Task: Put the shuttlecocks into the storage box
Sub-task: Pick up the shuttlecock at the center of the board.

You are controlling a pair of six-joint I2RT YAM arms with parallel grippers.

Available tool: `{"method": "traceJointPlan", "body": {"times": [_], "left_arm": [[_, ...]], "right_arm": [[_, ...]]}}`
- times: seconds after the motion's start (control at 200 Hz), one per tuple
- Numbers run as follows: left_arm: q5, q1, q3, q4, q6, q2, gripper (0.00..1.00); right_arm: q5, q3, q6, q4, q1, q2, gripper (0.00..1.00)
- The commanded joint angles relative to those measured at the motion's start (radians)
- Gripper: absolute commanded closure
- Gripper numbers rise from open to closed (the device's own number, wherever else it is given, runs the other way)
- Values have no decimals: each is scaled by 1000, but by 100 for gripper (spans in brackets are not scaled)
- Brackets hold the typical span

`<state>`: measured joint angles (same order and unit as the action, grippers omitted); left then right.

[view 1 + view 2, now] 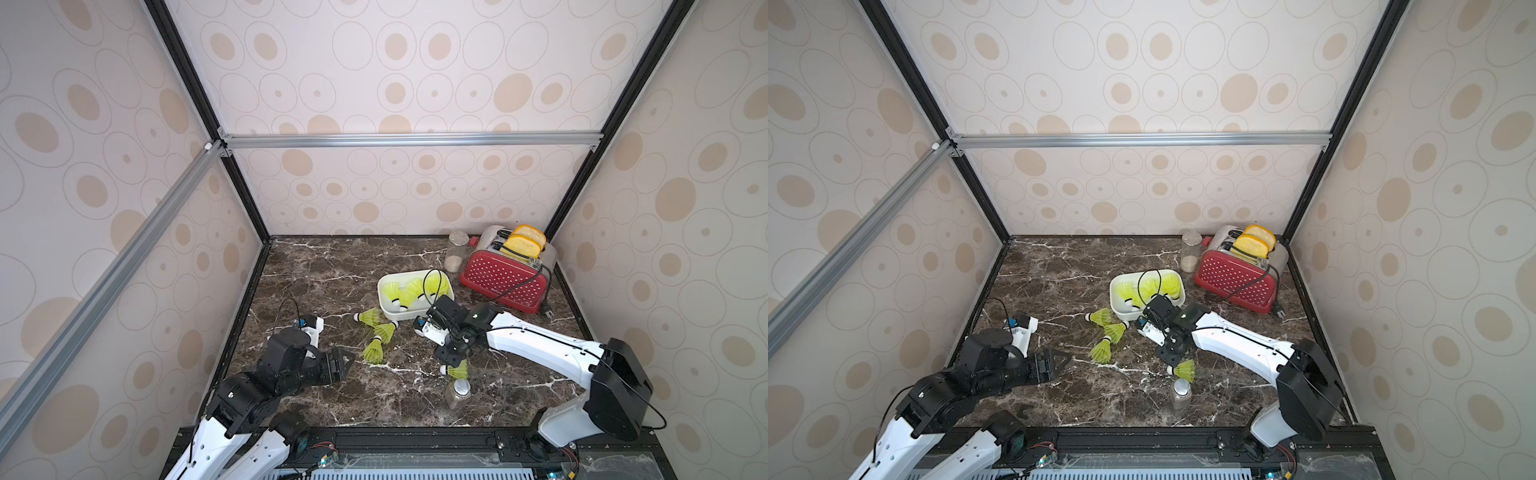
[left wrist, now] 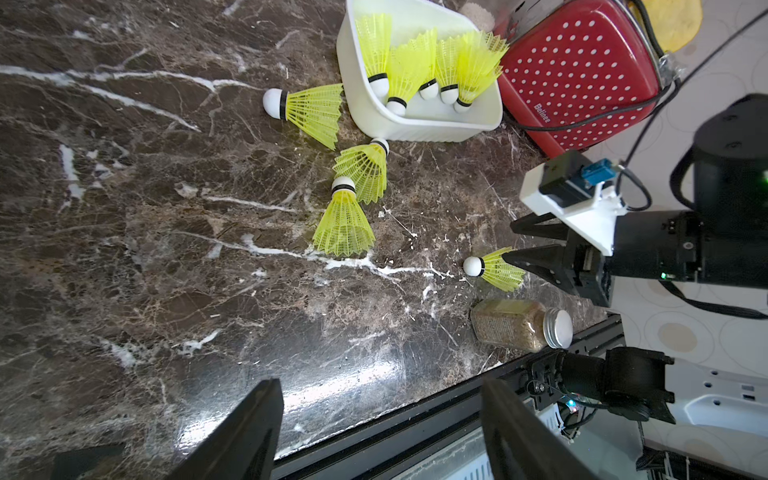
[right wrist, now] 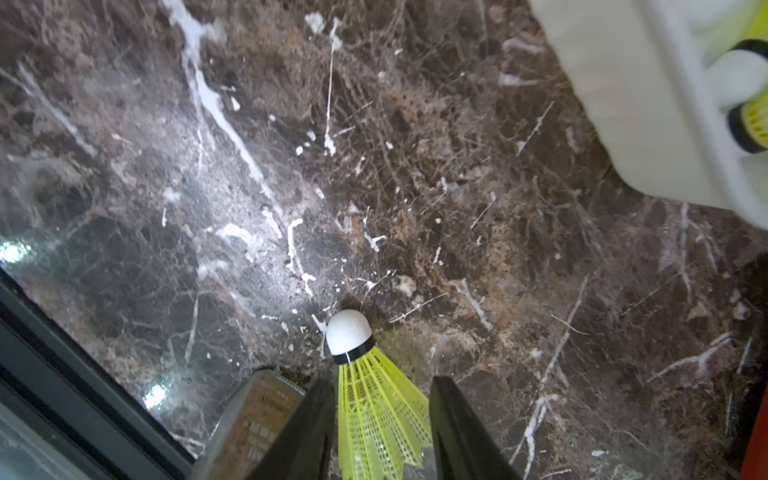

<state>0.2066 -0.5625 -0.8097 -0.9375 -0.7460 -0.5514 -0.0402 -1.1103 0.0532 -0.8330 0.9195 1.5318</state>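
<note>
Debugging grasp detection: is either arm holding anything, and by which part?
Left gripper: nothing, fingers apart. Right gripper: nothing, fingers part open above the skirt of a shuttlecock lying on the table.

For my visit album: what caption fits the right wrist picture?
Right gripper hovering above a yellow shuttlecock lying on the marble table, the white storage box nearby.

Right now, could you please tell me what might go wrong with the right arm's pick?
The right gripper is above the mesh skirt of a shuttlecock; squeezing there may crush it or let it slip. The spice jar stands close beside the gripper, near the table edge, so the lift could topple it.
</note>
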Motion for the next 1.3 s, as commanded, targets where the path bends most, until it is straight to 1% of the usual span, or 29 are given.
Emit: {"method": "traceJointPlan", "body": {"times": [0.0,0.095,0.18,0.27,0.376,0.391,0.446,0.511,0.591,0.661,0.711,0.801,0.861,0.911,1.002,1.042,1.152,1.297], "left_arm": [[29,1,-1,10,25,-22,22],[76,1,14,63,25,-58,22],[133,-1,38,135,56,-114,25],[148,-25,53,206,152,-199,27],[114,-91,29,297,279,-346,26],[105,-103,22,334,295,-371,26],[94,-144,-6,392,365,-471,26],[89,-179,-62,418,451,-595,26],[133,-209,-130,440,569,-726,27],[125,-251,-188,436,695,-818,26],[127,-268,-229,425,771,-880,26],[112,-275,-302,413,860,-978,26],[99,-276,-342,415,907,-1024,27],[110,-283,-368,414,963,-1057,27],[82,-336,-391,401,1111,-1110,25],[69,-356,-391,405,1154,-1132,25],[70,-373,-379,465,1175,-1188,25],[65,-388,-336,570,1207,-1197,25]], "right_arm": [[-16,-62,38,-99,-2,71,57],[-86,-59,-42,-70,-4,43,54],[-82,-48,-114,-38,-30,-17,52],[-65,-54,-192,-63,-96,-70,52],[-19,-56,-242,-98,-181,-149,53],[-12,-54,-248,-100,-191,-161,53],[35,-48,-261,-105,-232,-215,53],[104,-38,-273,-112,-277,-277,53],[205,-18,-285,-119,-324,-359,53],[272,10,-319,-138,-378,-431,53],[345,33,-345,-155,-425,-482,53],[382,67,-377,-205,-477,-577,53],[385,76,-384,-238,-492,-630,52],[385,78,-386,-263,-500,-663,52],[377,78,-383,-295,-505,-697,52],[370,77,-380,-305,-506,-704,51],[351,70,-377,-320,-508,-710,51],[348,45,-377,-331,-510,-705,51]]}}
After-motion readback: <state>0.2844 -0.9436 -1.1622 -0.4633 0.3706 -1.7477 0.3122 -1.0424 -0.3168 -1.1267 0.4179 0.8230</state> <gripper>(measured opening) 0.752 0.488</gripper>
